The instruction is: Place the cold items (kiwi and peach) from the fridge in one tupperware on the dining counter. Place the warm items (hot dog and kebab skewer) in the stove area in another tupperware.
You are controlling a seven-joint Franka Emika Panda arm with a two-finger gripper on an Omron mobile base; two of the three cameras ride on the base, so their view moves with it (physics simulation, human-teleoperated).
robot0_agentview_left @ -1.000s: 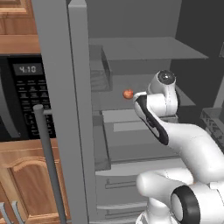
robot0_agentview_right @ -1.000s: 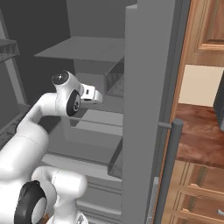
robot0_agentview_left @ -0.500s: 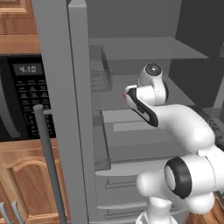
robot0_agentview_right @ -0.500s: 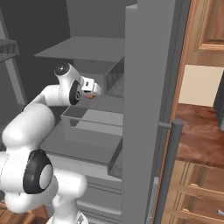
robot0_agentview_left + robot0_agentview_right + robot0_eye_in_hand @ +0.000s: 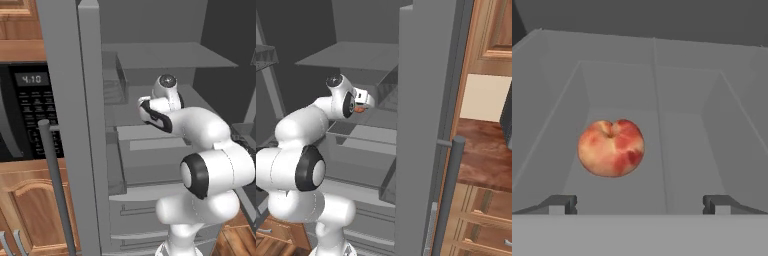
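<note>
The peach (image 5: 611, 148), orange-red with a paler patch, lies on the clear middle shelf inside the open fridge (image 5: 75, 100). In the hand view it sits just beyond my gripper (image 5: 639, 205) and a little left of its centre. The two fingertips stand wide apart with nothing between them, so the gripper is open. From the right base view, the peach (image 5: 359, 109) peeks out just under my gripper (image 5: 365, 100), which reaches in at middle-shelf height. The kiwi, hot dog, kebab skewer, tupperware, dining counter and stove area are out of view.
The fridge door (image 5: 421, 125) with its long bar handle (image 5: 448, 200) stands open on the right. A shelf (image 5: 165, 55) hangs above my hand, and drawers (image 5: 150, 170) lie below it. A black microwave (image 5: 25, 115) and wood cabinets (image 5: 30, 210) flank the left side.
My arm has reached deeper into the fridge and my hand has closed in on the peach. The gripper has stayed open and the peach has not moved.
</note>
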